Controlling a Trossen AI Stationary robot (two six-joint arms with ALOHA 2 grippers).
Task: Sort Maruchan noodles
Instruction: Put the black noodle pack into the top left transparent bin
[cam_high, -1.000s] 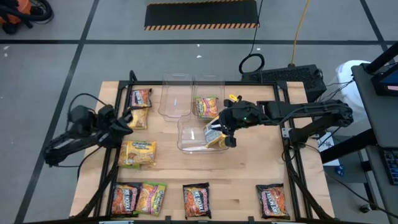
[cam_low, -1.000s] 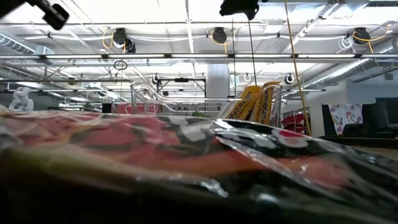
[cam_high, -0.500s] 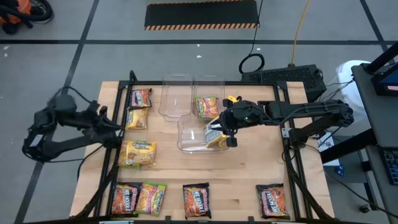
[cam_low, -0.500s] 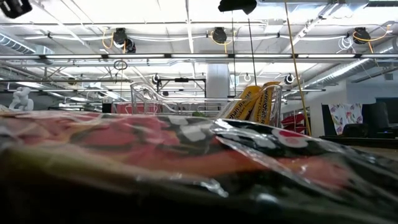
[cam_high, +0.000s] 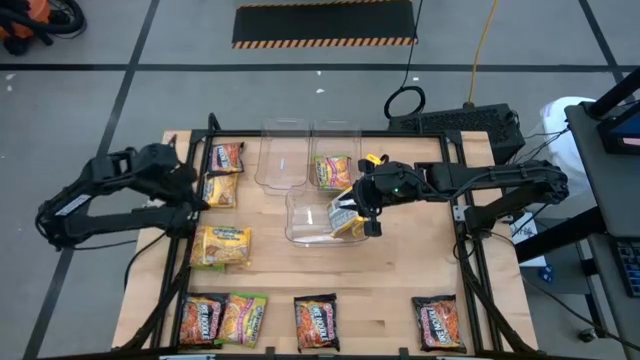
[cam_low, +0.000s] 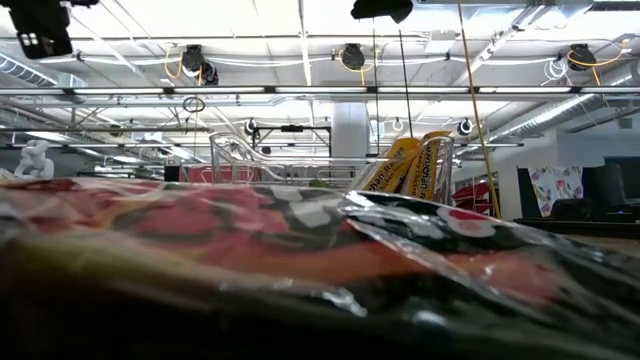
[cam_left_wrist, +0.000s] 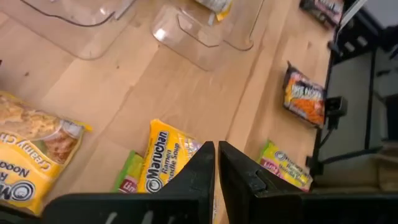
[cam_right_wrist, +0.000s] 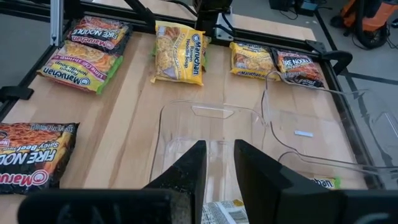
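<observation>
Maruchan noodle packets lie flat on the wooden table: an orange-red one (cam_high: 228, 157) and a yellow one (cam_high: 220, 190) at the far left, a yellow one (cam_high: 222, 245) below them, and several in a row along the near edge (cam_high: 316, 322). A green packet (cam_high: 333, 170) lies in a clear bin. My right gripper (cam_high: 352, 216) is shut on a yellow packet (cam_high: 345, 222) at the right end of the nearest clear bin (cam_high: 305, 215). My left gripper (cam_left_wrist: 216, 152) hangs shut and empty above the table's left side, over the yellow packet (cam_left_wrist: 163, 163). My right gripper pinches the yellow packet between its two fingers by its upper part (cam_right_wrist: 225, 211). It comes from the table's right side, slanting down. The packet stands nearly upright (cam_low: 410, 165) inside the bin's walls. Whether its lower edge rests on the bin floor is hidden.
Two more clear bins (cam_high: 280, 155) (cam_high: 336, 140) stand side by side at the far middle. A black metal frame (cam_high: 180, 260) runs along the table's left and right edges. Bare wood (cam_high: 400, 270) lies between the bins and the near row.
My left arm has swung out past the table's left edge and back, ending lower. Its gripper has tipped downward and now points at the packets on the left side. My right gripper and its packet have kept still.
</observation>
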